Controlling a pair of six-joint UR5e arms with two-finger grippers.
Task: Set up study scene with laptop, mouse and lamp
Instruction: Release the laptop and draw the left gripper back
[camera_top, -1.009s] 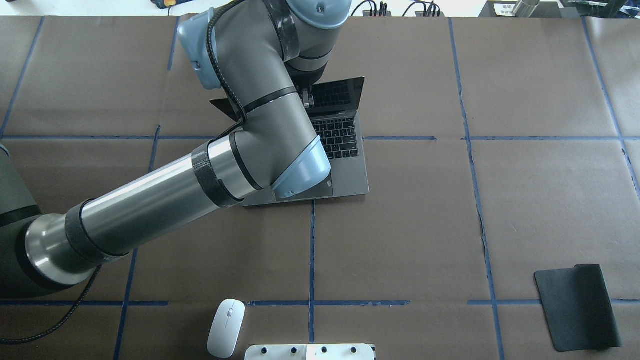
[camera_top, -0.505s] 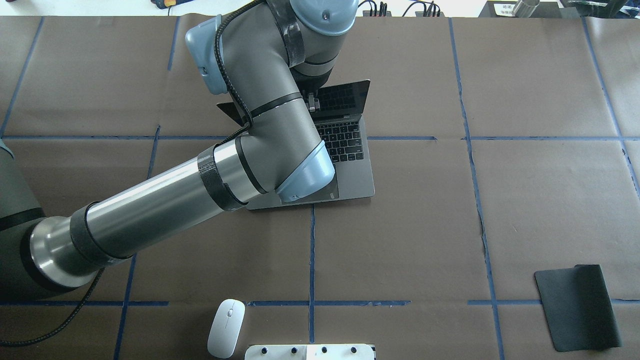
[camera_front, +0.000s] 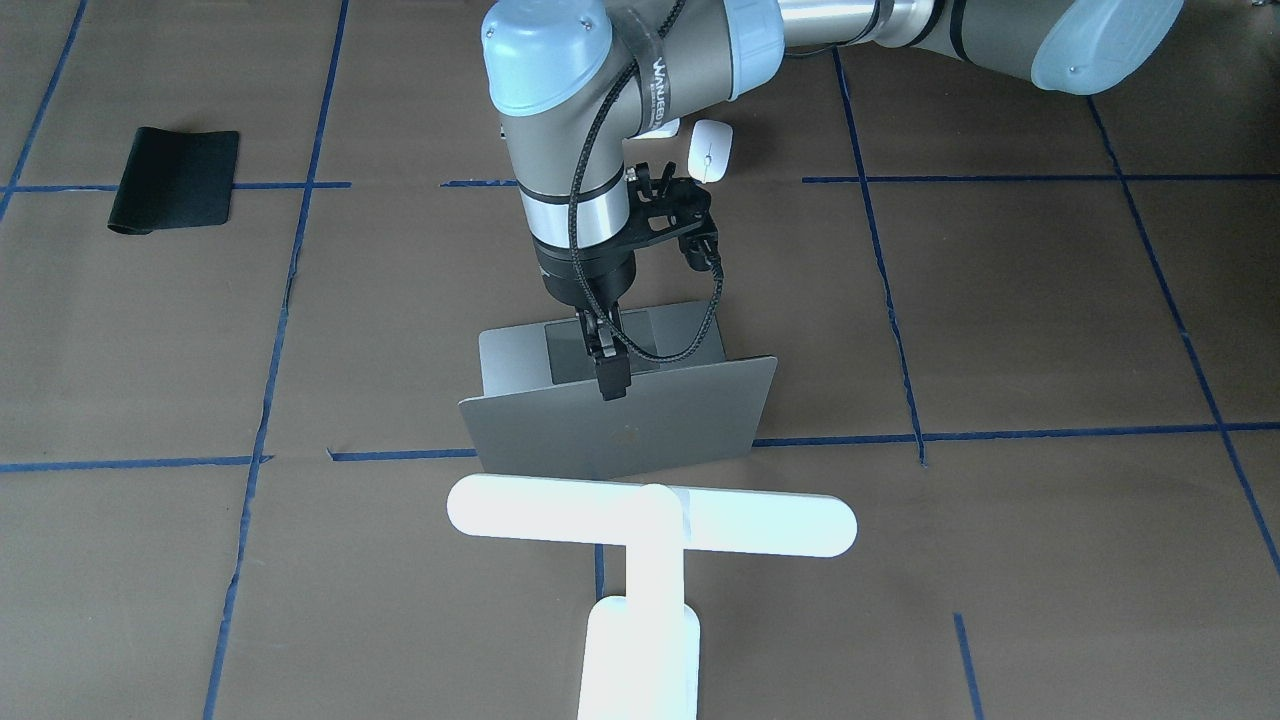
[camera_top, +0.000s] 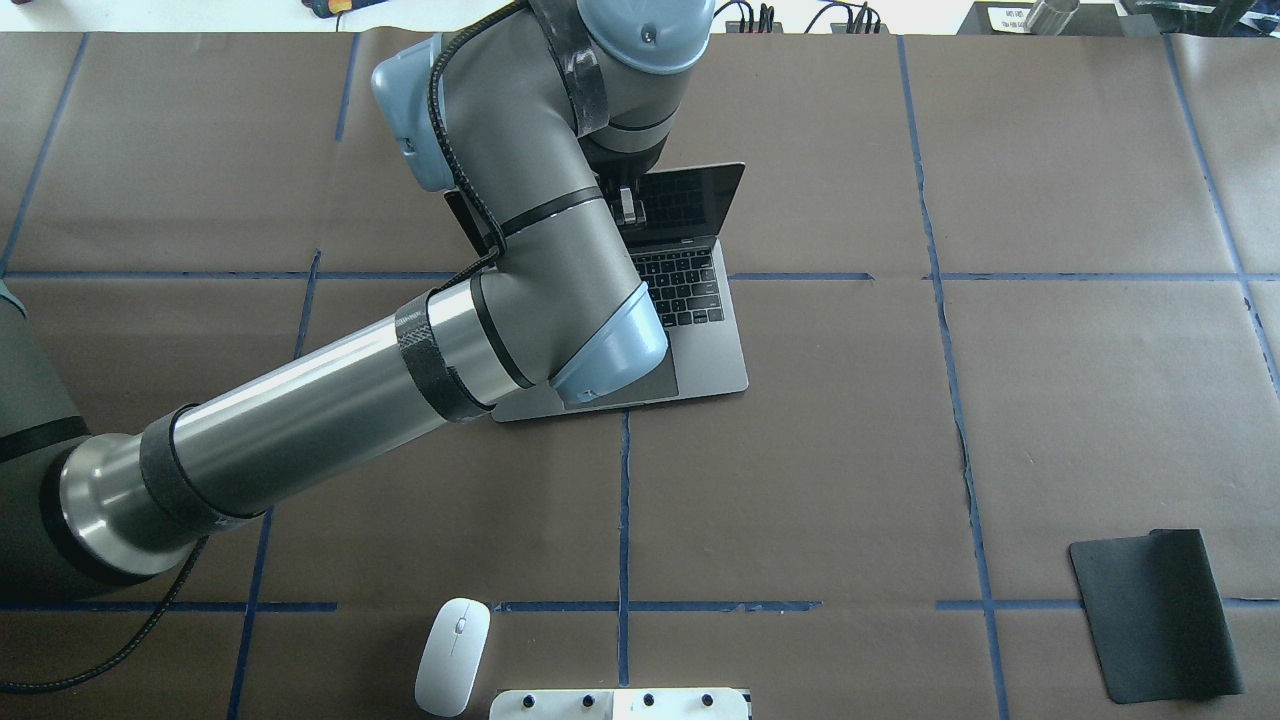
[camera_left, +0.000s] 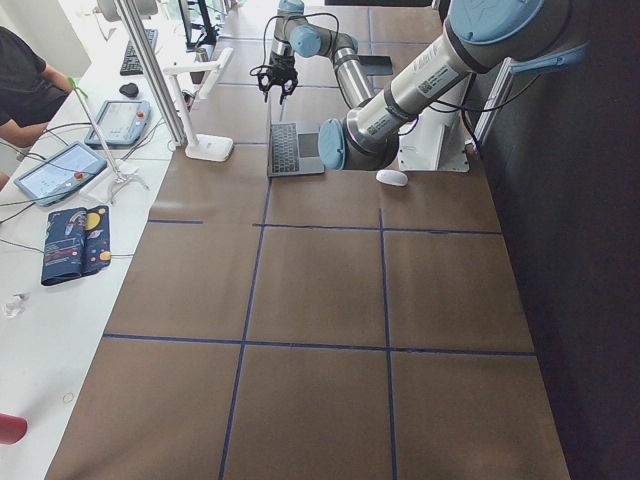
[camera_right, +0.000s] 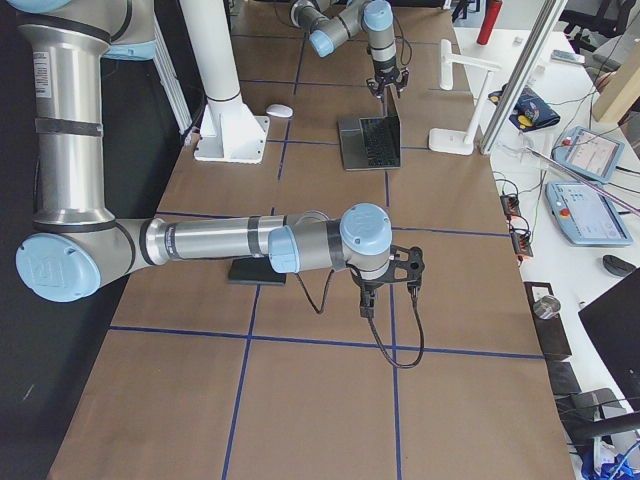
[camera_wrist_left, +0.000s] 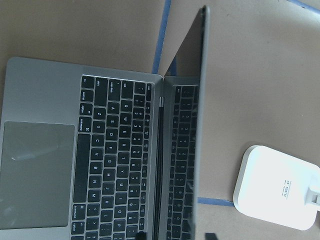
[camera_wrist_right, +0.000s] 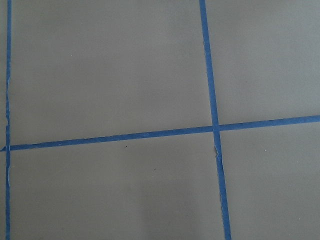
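Your left gripper (camera_front: 611, 380) is releasing the top edge of the laptop (camera_front: 620, 420) lid, screen raised. The lamp (camera_front: 650, 530) stands just behind the laptop; the mouse (camera_top: 452, 655) lies well in front. The right gripper is empty, but you cannot tell whether it is open or closed.

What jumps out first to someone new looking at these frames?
The big left arm reaching across the table, its left end effector at the top edge of the open laptop lid near the table's middle. Next, the bright white lamp right behind the lid on the operators' side. The small white mouse lies alone at the robot's edge.
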